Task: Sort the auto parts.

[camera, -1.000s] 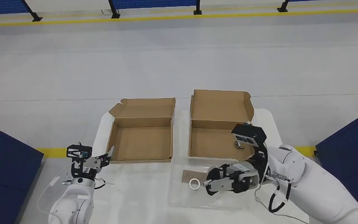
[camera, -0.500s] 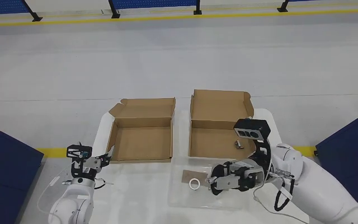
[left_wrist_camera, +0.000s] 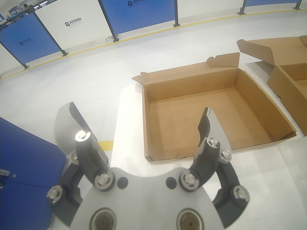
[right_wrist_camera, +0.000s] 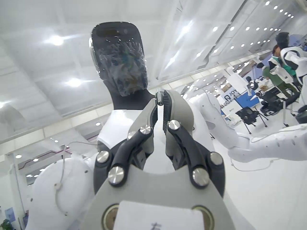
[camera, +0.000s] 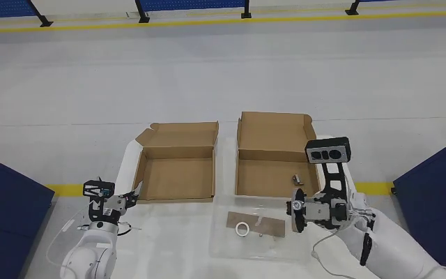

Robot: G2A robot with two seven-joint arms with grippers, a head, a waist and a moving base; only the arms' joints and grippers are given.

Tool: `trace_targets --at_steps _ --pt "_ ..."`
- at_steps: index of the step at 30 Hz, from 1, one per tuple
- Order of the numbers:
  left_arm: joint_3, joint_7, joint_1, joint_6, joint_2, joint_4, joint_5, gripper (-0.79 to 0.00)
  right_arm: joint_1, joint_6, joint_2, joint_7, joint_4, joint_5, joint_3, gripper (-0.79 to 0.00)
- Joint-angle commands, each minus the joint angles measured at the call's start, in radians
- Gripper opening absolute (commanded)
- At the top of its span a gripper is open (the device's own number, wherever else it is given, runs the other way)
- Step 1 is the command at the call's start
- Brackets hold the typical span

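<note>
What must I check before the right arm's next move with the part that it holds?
1. Right claw shut on the threaded part: ok.
2. Grip firm at the tips: cannot tell.
3. Right box open: ok.
4. Right claw above a box: not ok, it is in front of the right box.
5. Left claw open, near the left box: ok.
</note>
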Motion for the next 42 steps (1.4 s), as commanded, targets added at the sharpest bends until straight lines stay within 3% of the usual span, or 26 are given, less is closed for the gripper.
trace_targets --at_steps 1,4,14,26,42 --pt "0.000 0.000 0.000 0.000 0.000 0.000 0.000 0.000 -0.012 0.015 -0.013 0.015 -0.003 0.041 0.013 -0.785" --pt "0.000 0.000 0.000 0.000 0.000 0.000 0.000 0.000 -0.025 0.037 -0.032 0.037 -0.002 0.077 0.035 -0.785" --pt "0.000 0.000 0.000 0.000 0.000 0.000 0.000 0.000 -0.032 0.065 -0.038 0.008 -0.030 0.090 0.038 -0.785" --pt "0.000 0.000 0.000 0.000 0.000 0.000 0.000 0.000 -0.077 0.131 -0.093 0.048 -0.074 0.310 0.048 -0.785" --pt "0.000 0.000 0.000 0.000 0.000 0.000 0.000 0.000 -0.094 0.193 -0.115 -0.008 -0.096 0.262 0.077 -0.785"
